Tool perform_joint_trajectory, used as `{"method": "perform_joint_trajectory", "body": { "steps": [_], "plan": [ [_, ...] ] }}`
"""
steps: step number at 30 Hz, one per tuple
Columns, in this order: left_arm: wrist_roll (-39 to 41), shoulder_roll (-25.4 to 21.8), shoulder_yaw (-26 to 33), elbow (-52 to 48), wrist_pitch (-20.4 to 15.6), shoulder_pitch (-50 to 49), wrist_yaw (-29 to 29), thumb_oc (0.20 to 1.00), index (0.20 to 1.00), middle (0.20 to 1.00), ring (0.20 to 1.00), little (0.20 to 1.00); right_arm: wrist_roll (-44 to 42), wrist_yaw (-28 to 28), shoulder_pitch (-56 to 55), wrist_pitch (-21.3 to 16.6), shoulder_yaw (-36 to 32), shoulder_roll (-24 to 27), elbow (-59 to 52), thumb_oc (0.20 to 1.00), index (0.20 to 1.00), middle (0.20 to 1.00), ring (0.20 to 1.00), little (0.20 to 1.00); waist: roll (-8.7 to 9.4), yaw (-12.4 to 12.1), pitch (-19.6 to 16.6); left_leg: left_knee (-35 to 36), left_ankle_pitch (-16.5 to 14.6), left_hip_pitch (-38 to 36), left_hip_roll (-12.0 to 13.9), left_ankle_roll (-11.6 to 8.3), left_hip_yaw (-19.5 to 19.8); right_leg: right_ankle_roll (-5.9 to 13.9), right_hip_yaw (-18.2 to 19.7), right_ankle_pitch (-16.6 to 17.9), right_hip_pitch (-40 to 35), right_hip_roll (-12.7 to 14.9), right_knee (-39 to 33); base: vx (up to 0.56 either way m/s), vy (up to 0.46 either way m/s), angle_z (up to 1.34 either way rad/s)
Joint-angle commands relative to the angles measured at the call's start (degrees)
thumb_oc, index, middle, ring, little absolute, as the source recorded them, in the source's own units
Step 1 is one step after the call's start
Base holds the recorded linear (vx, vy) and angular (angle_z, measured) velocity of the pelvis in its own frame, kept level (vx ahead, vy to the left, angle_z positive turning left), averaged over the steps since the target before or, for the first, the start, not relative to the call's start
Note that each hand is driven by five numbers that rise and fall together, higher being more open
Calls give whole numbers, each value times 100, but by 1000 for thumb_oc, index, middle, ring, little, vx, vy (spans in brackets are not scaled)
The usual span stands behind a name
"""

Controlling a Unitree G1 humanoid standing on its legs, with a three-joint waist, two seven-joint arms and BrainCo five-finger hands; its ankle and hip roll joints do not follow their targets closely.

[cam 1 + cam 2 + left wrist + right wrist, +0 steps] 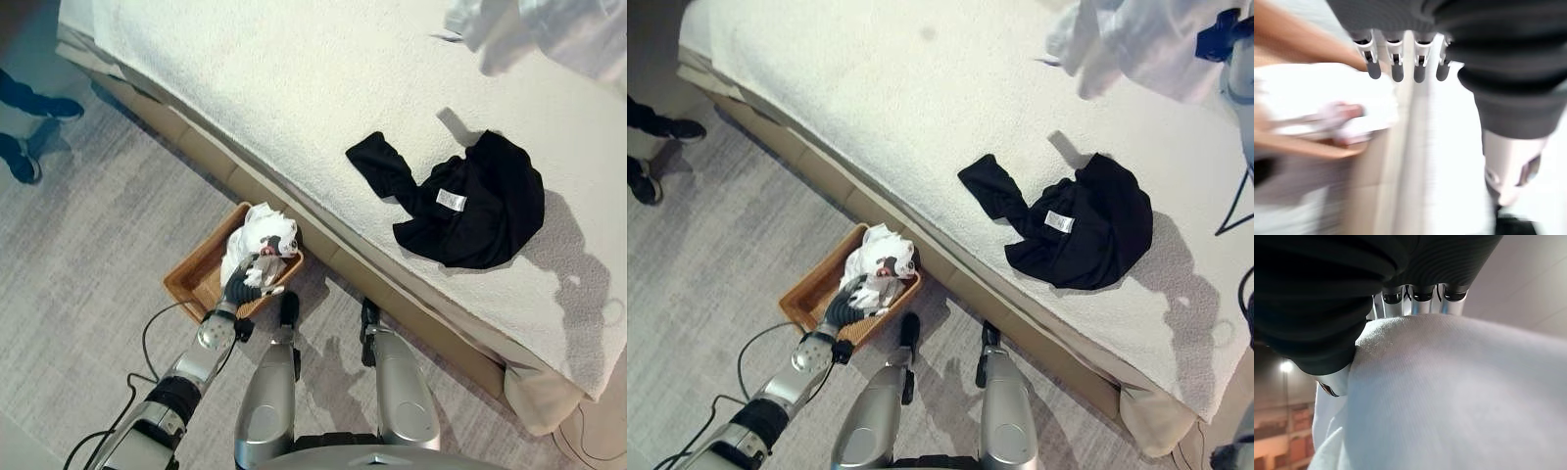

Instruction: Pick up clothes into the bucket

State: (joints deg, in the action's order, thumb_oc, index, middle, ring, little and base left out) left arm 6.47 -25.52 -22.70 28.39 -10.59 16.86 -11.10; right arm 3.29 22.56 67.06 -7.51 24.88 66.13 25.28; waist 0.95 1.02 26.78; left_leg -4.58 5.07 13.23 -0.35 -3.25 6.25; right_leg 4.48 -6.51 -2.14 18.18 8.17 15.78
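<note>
Hovering open over basket (191, 277) w/ white garment (260, 238): left hand (242, 284).

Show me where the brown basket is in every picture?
Left eye view: the basket sits on the floor, lower left, beside the bed.
Right eye view: the same, lower left.
Left wrist view: blurred brown rim past the left hand.
Right wrist view: not in it.
Shared landmark: the white clothes in the basket.

Grey carpeted floor (88, 294) beside a white-covered bed (294, 88) on wood base.
</note>
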Motion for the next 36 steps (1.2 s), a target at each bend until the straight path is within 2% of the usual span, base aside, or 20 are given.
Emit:
{"method": "perform_joint_trajectory", "body": {
  "steps": [1,2,3,4,5,8,9,11,13,14,21,28,32,36],
  "plan": [
    [79,-32,205,-271,-401,-318,18,1000,1000,1000,1000,1000,-143,-269,-307,-361,-38,5,-480,200,200,200,200,200,251,99,-791,-290,-455,77,-54,9,-102,249,34,155,-300,-19,-482,51,6,-8],
    [303,-90,364,-819,-485,-239,79,1000,1000,1000,1000,1000,-253,-485,-802,-435,-250,31,-882,200,200,200,200,200,211,153,-933,-223,-471,-74,-49,13,-134,248,79,148,-428,-38,-568,44,4,-4],
    [309,-110,355,-840,-474,-254,85,1000,1000,1000,1000,1000,-250,-491,-871,-429,-311,31,-912,200,200,200,200,200,223,140,-933,-213,-469,-89,-47,13,-133,249,77,151,-444,-40,-580,115,5,-7],
    [385,-229,410,-1388,-508,-92,193,1000,1000,1000,1000,1000,-511,-876,-1457,-483,-520,-31,-1275,200,200,200,200,200,189,192,-1084,-143,-523,-303,-39,11,-167,250,90,113,-655,-66,-668,64,3,-12],
    [387,-251,391,-1402,-499,-92,195,1000,1000,1000,1000,1000,-506,-884,-1540,-475,-603,-30,-1310,200,200,200,200,200,209,174,-1092,-123,-487,-295,-44,13,-165,252,87,149,-653,-62,-697,90,6,-20],
    [268,-433,444,-2003,-519,143,266,1000,1000,1000,1000,1000,-985,-1449,-2250,-532,-804,-151,-1784,200,200,200,200,200,183,255,-1346,-40,-535,-516,-49,13,-215,259,94,132,-895,-88,-822,84,-15,-12],
    [-37,-590,376,-2243,-471,386,300,1000,1000,1000,1000,1000,-1198,-1797,-2614,-492,-889,-161,-2078,200,200,200,200,200,192,294,-1523,12,-565,-673,-24,1,-250,270,90,122,-1073,-94,-908,121,-29,-4],
    [-284,-730,310,-2398,-406,556,333,1000,1000,1000,1000,1000,-1333,-1943,-2810,-468,-973,-177,-2181,200,200,200,200,200,189,296,-1594,41,-584,-760,-19,-1,-262,274,85,118,-1162,-99,-948,81,-16,-5],
    [-1013,-1046,83,-2647,-286,1023,492,1000,1000,1000,1000,1000,-1437,-2290,-2960,-420,-969,-57,-2510,200,200,200,200,200,179,336,-1741,66,-663,-925,3,-8,-284,284,91,66,-1356,-111,-991,96,-6,-10],
    [-982,-1015,-84,-2668,-274,1258,601,1000,1000,1000,1000,1000,-1619,-2503,-3065,-390,-959,-52,-2682,200,200,200,200,200,169,366,-1896,108,-667,-1020,12,-6,-301,299,83,89,-1471,-92,-1064,82,4,-5],
    [-1088,-619,-563,-2470,-214,1716,932,1000,1000,1000,1000,1000,-2043,-2977,-3120,-323,-766,-299,-3167,200,200,200,200,200,161,405,-2229,222,-737,-1364,49,5,-363,309,87,107,-1872,-82,-1300,53,1,-3],
    [-1268,-149,-835,-2200,-147,1928,1002,1000,1000,1000,1000,1000,-2256,-3162,-3171,-321,-747,-622,-3654,200,200,200,200,200,181,410,-2385,289,-697,-1472,51,37,-368,309,48,164,-2032,-49,-1433,13,2,1],
    [-496,91,-1182,-2157,-92,2105,1318,1000,1000,1000,1000,1000,-2393,-3253,-3117,-316,-646,-829,-3900,200,200,200,200,200,168,430,-2439,324,-696,-1524,49,64,-377,326,29,193,-2081,-38,-1483,0,0,0],
    [-454,218,-1305,-2125,-62,2200,1358,1000,1000,1000,1000,1000,-2399,-3277,-3063,-299,-539,-965,-3939,200,200,200,200,200,178,423,-2443,341,-690,-1547,50,74,-380,334,11,208,-2110,-36,-1514,0,0,0]
  ]
}}
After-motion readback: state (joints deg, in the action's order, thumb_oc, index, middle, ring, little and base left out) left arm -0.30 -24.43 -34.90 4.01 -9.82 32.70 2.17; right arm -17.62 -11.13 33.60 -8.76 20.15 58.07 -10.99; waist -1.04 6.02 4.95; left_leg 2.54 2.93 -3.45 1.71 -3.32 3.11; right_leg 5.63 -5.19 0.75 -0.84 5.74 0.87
